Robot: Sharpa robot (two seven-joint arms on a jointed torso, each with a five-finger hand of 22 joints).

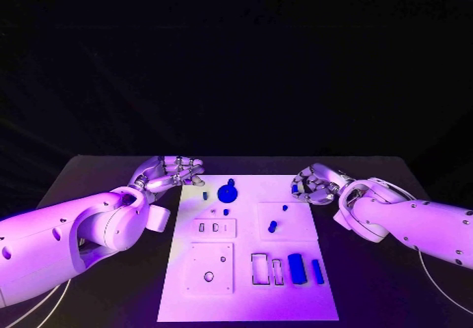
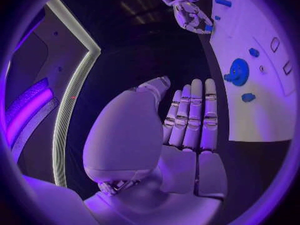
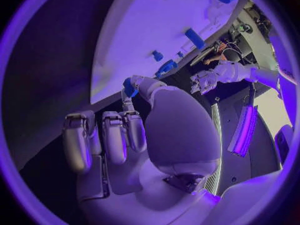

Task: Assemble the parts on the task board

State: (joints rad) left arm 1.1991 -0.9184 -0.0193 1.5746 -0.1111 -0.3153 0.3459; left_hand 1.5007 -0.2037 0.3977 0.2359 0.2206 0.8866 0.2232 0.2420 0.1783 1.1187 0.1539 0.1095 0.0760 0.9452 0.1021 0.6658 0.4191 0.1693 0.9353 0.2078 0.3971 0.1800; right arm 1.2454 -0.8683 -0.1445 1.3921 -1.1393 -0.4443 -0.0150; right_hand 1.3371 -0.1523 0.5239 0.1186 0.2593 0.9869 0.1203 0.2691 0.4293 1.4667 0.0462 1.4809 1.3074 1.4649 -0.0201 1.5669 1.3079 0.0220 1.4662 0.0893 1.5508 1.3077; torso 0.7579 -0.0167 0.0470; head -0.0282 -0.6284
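Parts lie on the white task board [image 1: 247, 301] between both hands; a blue gear [image 1: 229, 194] sits near the left hand [image 1: 173, 172], released, fingers straight. Right hand [image 1: 316, 184] pinches a small blue part [image 3: 129, 88] beside the board's edge.

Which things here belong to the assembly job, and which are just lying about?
Job:
- white board
- blue gear at the board's far end
- two blue bars near the slots
- small blue piece pinched in the right hand
- left hand, holding nothing

Just there:
- black table
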